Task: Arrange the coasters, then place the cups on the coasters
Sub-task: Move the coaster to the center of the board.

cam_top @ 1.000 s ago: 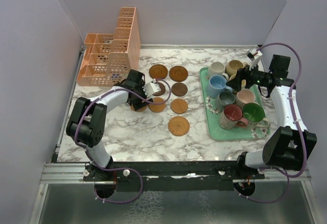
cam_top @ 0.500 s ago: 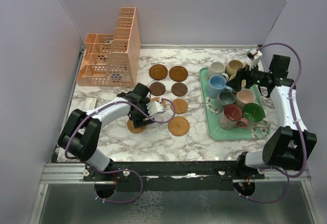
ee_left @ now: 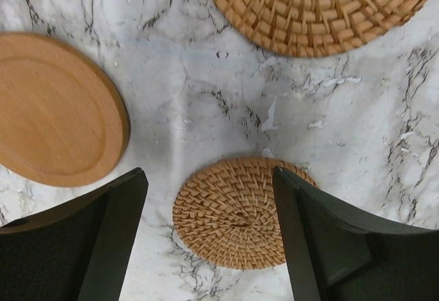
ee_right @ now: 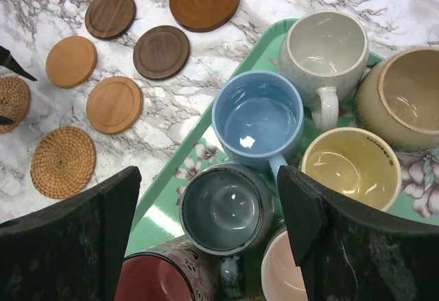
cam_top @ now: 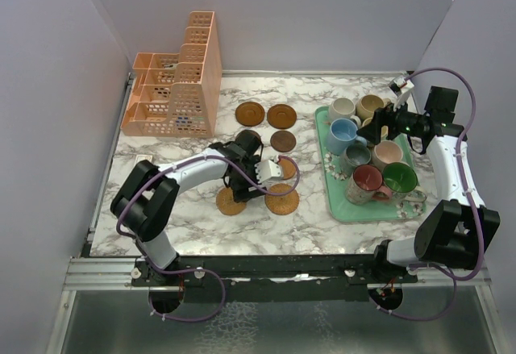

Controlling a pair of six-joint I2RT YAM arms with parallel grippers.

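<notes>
My left gripper [cam_top: 244, 186] [ee_left: 209, 173] stands open low over the marble, its fingers either side of a small woven coaster [ee_left: 236, 212] [cam_top: 230, 201] that lies flat. A larger woven coaster [ee_left: 322, 6] [cam_top: 281, 199] and a smooth light wooden coaster [ee_left: 58, 109] lie close by. Dark and brown coasters [cam_top: 281, 115] sit further back. My right gripper [cam_top: 372, 131] [ee_right: 208, 174] hangs open above the cups, over the grey cup [ee_right: 226, 208]. Around it stand the blue cup [ee_right: 257, 116], cream cup [ee_right: 322, 44], yellow cup [ee_right: 350, 167], tan cup [ee_right: 405, 95], red cup [cam_top: 367, 181] and green cup [cam_top: 399, 178].
The cups crowd a mint-green floral tray [cam_top: 334, 209] at the right. A peach lattice organiser [cam_top: 173, 88] stands at the back left, with a small pale object [cam_top: 143, 160] on the table near the left wall. Walls close in on three sides.
My left gripper has swung right and towards the near edge, and the small woven coaster has shifted with it. The right arm and the cups have stayed put.
</notes>
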